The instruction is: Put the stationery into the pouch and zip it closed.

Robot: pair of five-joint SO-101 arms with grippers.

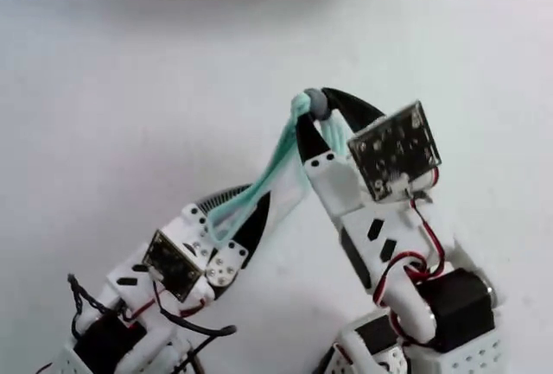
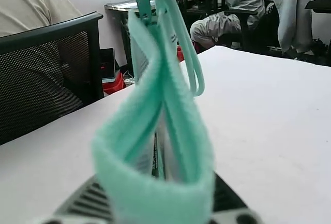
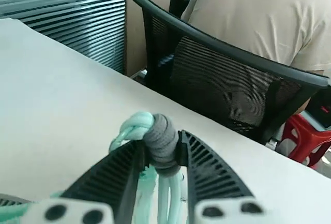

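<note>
Two arms are holding the pouch (image 1: 278, 160) over the table (image 1: 130, 89): nearest, the left end effector (image 1: 235, 212) is clamping its near end; farther, the right end effector (image 3: 161, 143) is pinching the grey zip pull (image 3: 158, 130). The zip is still open; I cannot tell what is lying inside.

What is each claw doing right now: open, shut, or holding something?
Left claw: shut on one end of the mint pouch.
Right claw: shut on the grey pull at the pouch's other end.
</note>
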